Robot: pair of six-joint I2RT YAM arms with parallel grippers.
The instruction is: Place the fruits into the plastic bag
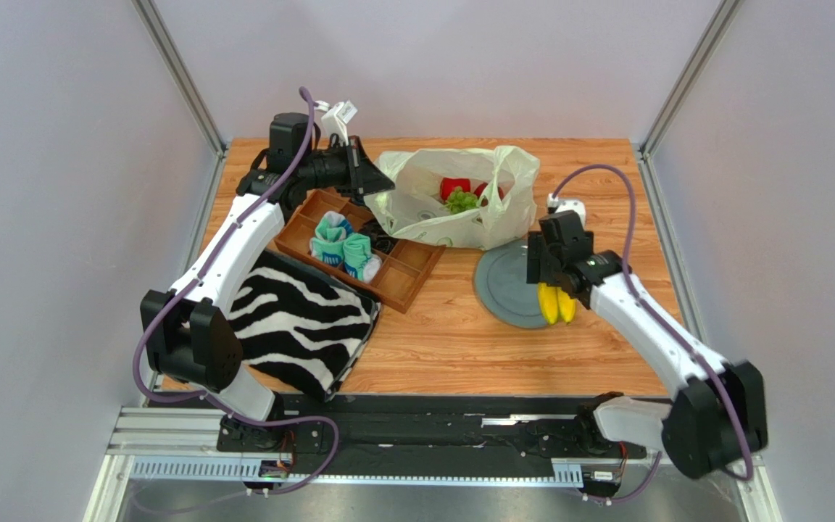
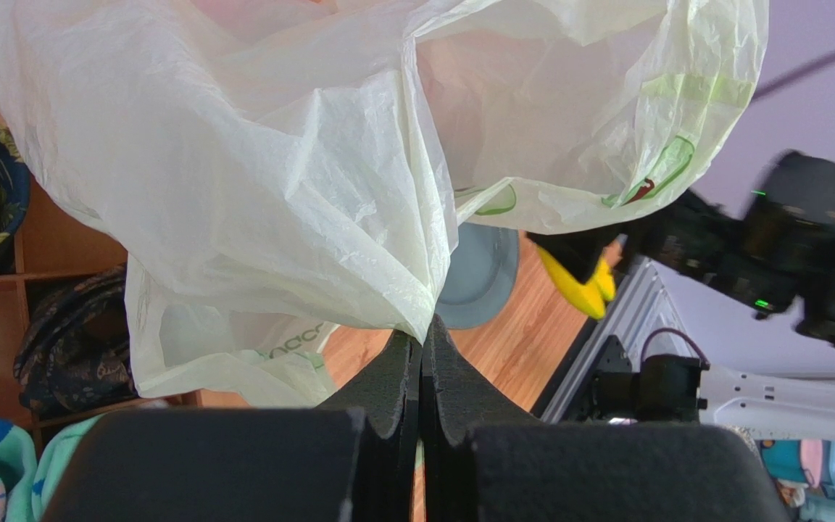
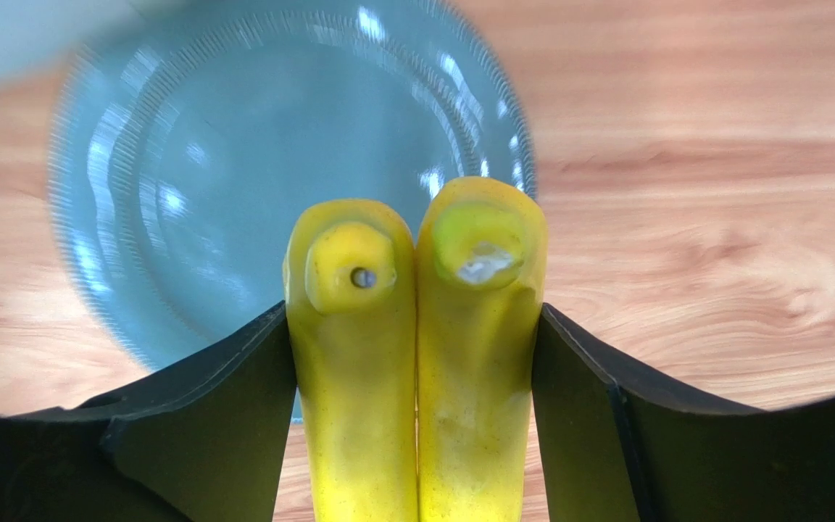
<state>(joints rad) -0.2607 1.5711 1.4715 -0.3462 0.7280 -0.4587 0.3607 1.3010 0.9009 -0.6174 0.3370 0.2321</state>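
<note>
The cream plastic bag (image 1: 433, 201) stands open at the back middle of the table, with red fruits (image 1: 455, 186) and a green grape bunch (image 1: 460, 201) inside. My left gripper (image 1: 382, 185) is shut on the bag's left rim and holds it up; the wrist view shows the film (image 2: 280, 185) pinched between the fingertips (image 2: 406, 364). My right gripper (image 1: 555, 296) is shut on the yellow bananas (image 1: 555, 305), held over the grey plate (image 1: 504, 285). In the right wrist view the two bananas (image 3: 416, 359) sit between the fingers (image 3: 226, 413).
A brown wooden tray (image 1: 400, 277) holds teal-and-white rolled socks (image 1: 343, 248) left of the bag. A zebra-striped cloth (image 1: 297, 321) lies at the front left. The metal frame posts stand at the back corners.
</note>
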